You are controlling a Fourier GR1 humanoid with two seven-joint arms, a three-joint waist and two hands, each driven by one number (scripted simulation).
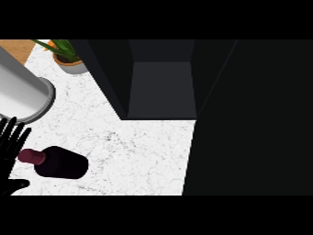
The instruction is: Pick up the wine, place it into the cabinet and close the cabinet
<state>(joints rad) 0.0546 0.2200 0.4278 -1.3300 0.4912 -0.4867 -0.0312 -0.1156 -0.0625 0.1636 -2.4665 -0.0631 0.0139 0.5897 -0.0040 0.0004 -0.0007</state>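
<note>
Wine (58, 162) stands just beside the left hand (2, 151), fingers straight.

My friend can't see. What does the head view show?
A dark wine bottle stands on the white marble counter, right beside the robot's open left hand. Behind it stands a dark open cabinet, with a potted plant further left.
</note>
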